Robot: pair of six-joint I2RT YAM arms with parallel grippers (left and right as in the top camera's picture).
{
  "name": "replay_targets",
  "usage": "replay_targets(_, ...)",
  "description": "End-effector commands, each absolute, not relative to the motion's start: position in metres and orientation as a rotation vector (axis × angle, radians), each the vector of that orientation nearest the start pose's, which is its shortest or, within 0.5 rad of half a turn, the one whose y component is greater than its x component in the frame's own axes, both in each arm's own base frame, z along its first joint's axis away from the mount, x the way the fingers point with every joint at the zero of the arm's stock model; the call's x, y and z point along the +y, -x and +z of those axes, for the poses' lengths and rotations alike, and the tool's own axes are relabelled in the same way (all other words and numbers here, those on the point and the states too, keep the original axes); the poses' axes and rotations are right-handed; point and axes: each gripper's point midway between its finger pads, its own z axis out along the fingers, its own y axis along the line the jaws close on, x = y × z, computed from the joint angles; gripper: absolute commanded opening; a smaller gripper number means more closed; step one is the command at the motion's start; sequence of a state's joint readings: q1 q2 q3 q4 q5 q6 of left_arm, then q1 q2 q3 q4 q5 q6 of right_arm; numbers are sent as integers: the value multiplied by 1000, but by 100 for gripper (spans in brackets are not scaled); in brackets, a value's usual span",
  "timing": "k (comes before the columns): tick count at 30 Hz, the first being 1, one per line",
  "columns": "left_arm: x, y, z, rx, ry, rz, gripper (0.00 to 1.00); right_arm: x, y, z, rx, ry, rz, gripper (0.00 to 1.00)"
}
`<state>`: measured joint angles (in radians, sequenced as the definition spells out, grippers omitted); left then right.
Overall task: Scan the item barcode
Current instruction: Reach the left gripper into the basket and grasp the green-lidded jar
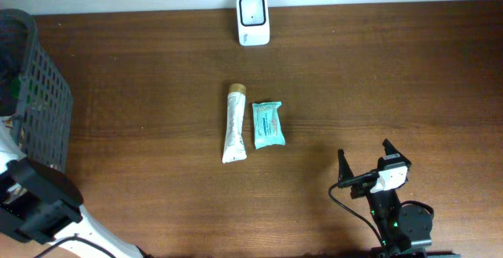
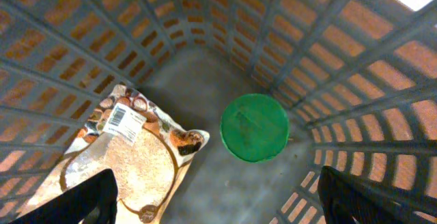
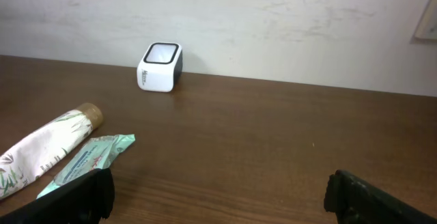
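Overhead: the right gripper (image 1: 364, 154) stands spread and empty. The scanner (image 1: 253, 20) sits far ahead of its fingers, with the tube (image 1: 235, 123) and teal packet (image 1: 267, 123) nearer, ahead to their left.

Left wrist: the left gripper (image 2: 215, 183) hangs inside the basket (image 2: 355, 80), its 2 fingers (image 2: 82, 200) parted and grasping nothing. The snack bag (image 2: 130, 162), barcode label (image 2: 124, 117) upward, lies just ahead of the finger seen on the left. A green lid (image 2: 254, 127) lies ahead, between both fingers. To do this well, I would centre over the bag and pinch an edge clear of the label.

Right wrist: the fingers are released, with the scanner ahead to their left.
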<state>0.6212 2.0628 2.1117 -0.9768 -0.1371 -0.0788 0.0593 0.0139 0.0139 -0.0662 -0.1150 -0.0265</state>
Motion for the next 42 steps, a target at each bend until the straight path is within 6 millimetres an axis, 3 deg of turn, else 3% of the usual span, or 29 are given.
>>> replay_targets(1,333,-427,204,2392,904,339,93,35,-244,158,1634,158,126,98)
replay_targets(13,324,-457,158,2474,730,183,98,35,-244,158,1634,158,126,98)
replay_targets(17,326,-459,149,2482,728,182,97,35,-244,158,1634,158,126,98)
replay_targets(26,333,-458,103,2548,763,160,98,35,-244,158,1634,158,126,98)
replay_targets(33,337,-464,89,2551,751,161,99,35,-244,158,1634,158,126,98)
replay_targets(39,336,-464,89,2554,751,156,84,35,-244,158,1634,158,126,98)
replay_targets(42,334,-461,87,2567,756,149,64,35,-244,158,1634,158,126,98)
